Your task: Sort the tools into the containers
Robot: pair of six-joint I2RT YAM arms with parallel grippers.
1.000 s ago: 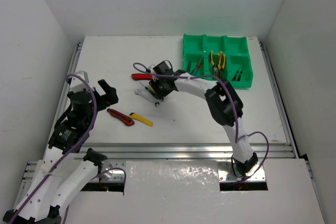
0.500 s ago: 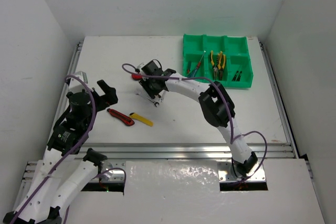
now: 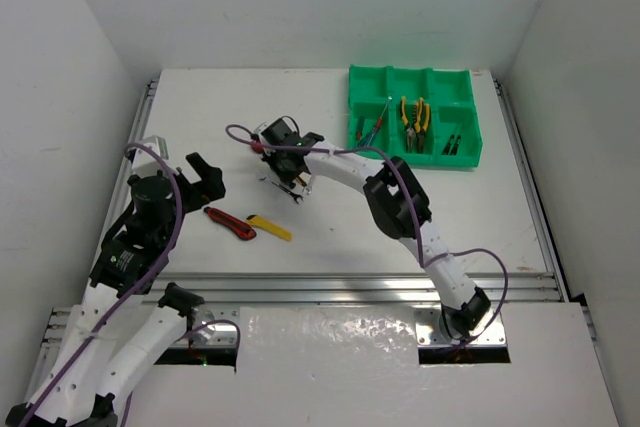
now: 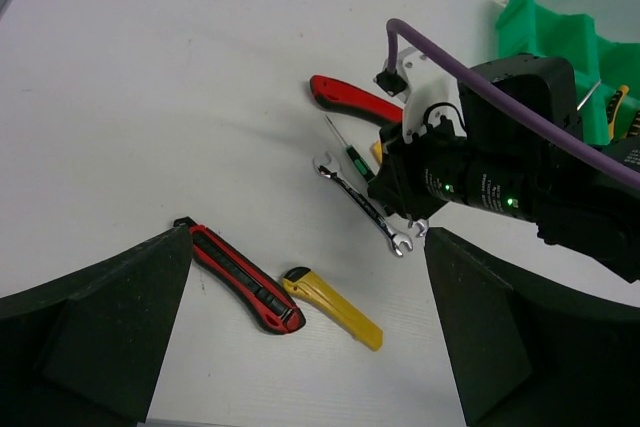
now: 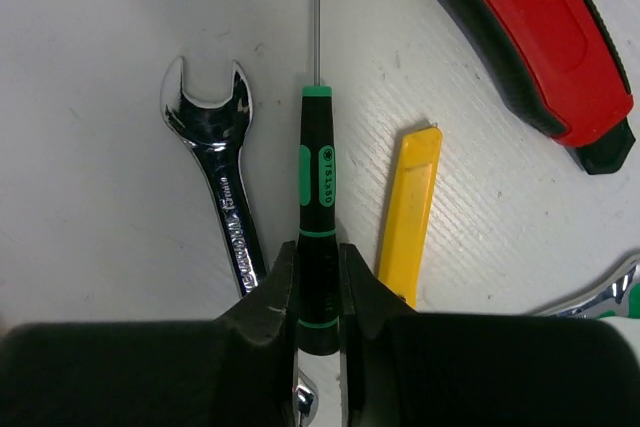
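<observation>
My right gripper (image 5: 318,287) is shut on the handle end of a green-and-black screwdriver (image 5: 318,172) that lies on the table, its shaft pointing away. A silver wrench (image 5: 225,217) lies just left of it, a yellow tool (image 5: 410,212) just right, and a red utility knife beyond. From above, that gripper (image 3: 285,165) is mid-table, left of the green containers (image 3: 352,97). My left gripper (image 4: 306,282) hangs open above a red utility knife (image 4: 240,277) and a yellow utility knife (image 4: 332,307), holding nothing.
The green tray holds yellow-handled pliers (image 3: 414,115) in a middle compartment and thin screwdrivers (image 3: 375,127) in the left one. Two of the knives (image 3: 230,223) lie near the front left. Aluminium rails (image 3: 350,282) run along the table's edges.
The right gripper has moved slightly left over the tool cluster, and its jaws have closed onto the green screwdriver's handle. The left arm has stayed put.
</observation>
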